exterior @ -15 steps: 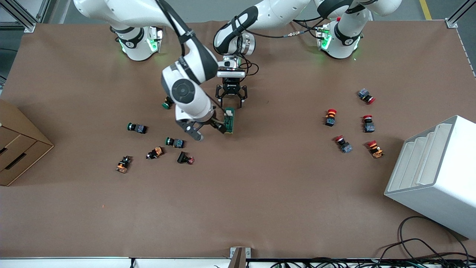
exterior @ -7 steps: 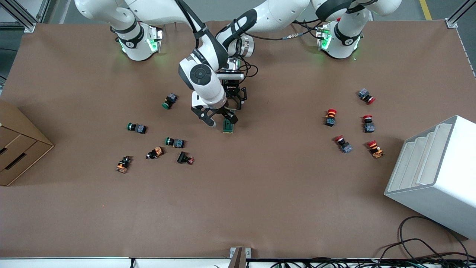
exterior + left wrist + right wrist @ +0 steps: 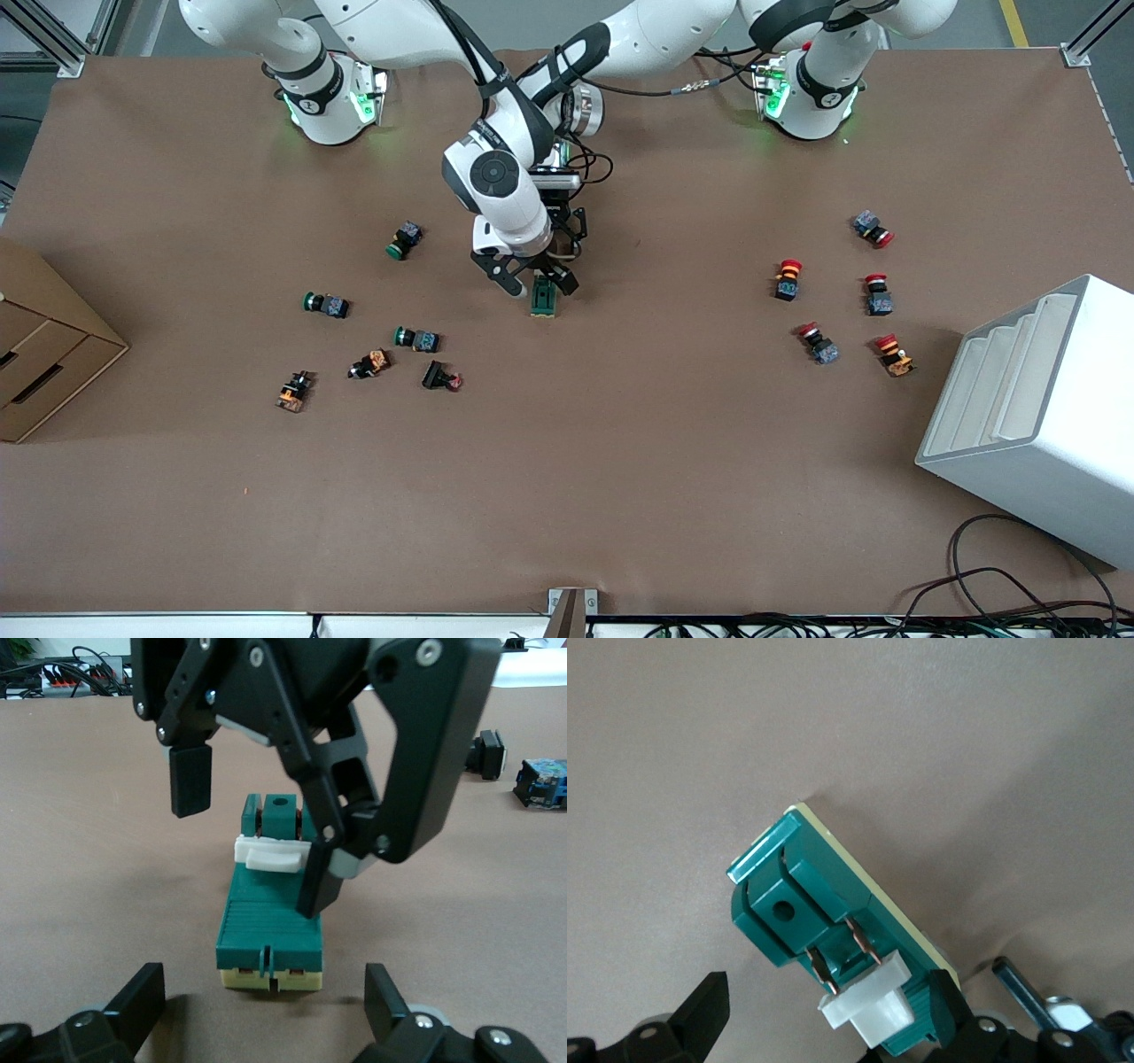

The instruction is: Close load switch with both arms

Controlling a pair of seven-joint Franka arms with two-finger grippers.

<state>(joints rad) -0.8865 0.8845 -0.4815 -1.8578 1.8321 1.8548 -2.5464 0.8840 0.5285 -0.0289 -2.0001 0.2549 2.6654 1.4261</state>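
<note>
The load switch [image 3: 542, 299] lies flat on the brown table, dark green with a cream base and a white lever [image 3: 269, 855] across its top. My right gripper [image 3: 535, 283] stands over it, open. One of its fingers [image 3: 319, 881] touches the switch's side and the other [image 3: 190, 780] is well clear. The right wrist view shows the switch [image 3: 824, 904] and its lever between the open right gripper [image 3: 824, 1019]. My left gripper [image 3: 266, 1001] is open and empty. It sits low by the switch's end that is farther from the front camera [image 3: 551, 251], partly hidden by the right wrist.
Green, orange and black pushbuttons [image 3: 403, 240] [image 3: 416, 338] [image 3: 369, 363] lie toward the right arm's end. Several red pushbuttons [image 3: 787, 278] lie toward the left arm's end, near a white stepped bin [image 3: 1036, 416]. A cardboard box [image 3: 44, 346] stands at the right arm's end.
My right wrist has swung toward the left arm's end and now stands over the switch. The switch went from tilted to lying flat. My left gripper has barely moved.
</note>
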